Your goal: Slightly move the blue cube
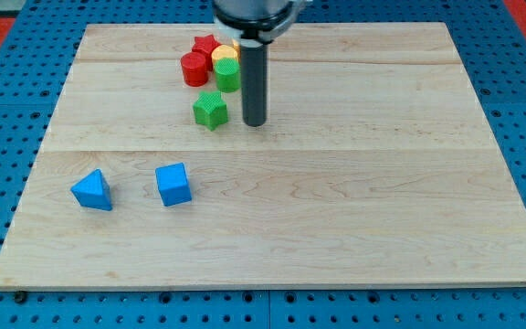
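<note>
You will find no writing, label, brand, number or sign that can be read anywhere in this view. The table [336,210] shows you only bare wood grain, and the faces of the blue cube [173,184] carry no mark you can read.

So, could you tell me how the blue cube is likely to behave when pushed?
The blue cube sits flat on smooth wood, so it will probably slide, not roll. It looks small and light; an off-centre push may turn it. My tip is well above it in view.
</note>
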Robot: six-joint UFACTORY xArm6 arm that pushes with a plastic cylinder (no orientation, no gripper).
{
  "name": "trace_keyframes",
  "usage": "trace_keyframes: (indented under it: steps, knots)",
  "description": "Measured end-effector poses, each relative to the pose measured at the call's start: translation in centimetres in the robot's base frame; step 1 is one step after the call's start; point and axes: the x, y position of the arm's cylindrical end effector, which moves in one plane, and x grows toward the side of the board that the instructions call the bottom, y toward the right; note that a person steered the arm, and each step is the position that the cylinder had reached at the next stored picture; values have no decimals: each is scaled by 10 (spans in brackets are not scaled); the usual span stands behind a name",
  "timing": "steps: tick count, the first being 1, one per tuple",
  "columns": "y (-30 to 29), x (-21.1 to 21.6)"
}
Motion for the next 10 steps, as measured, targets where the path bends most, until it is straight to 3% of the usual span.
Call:
trace_keyframes:
  steps: [1, 3, 5, 6, 7, 8, 9, 10]
  knots:
    - [-42, -3]
    - [-48, -44]
    - [-34, 30]
    - [-14, 105]
    - [-56, 165]
    - [-111, 156]
    - [-79, 129]
    - [-10, 123]
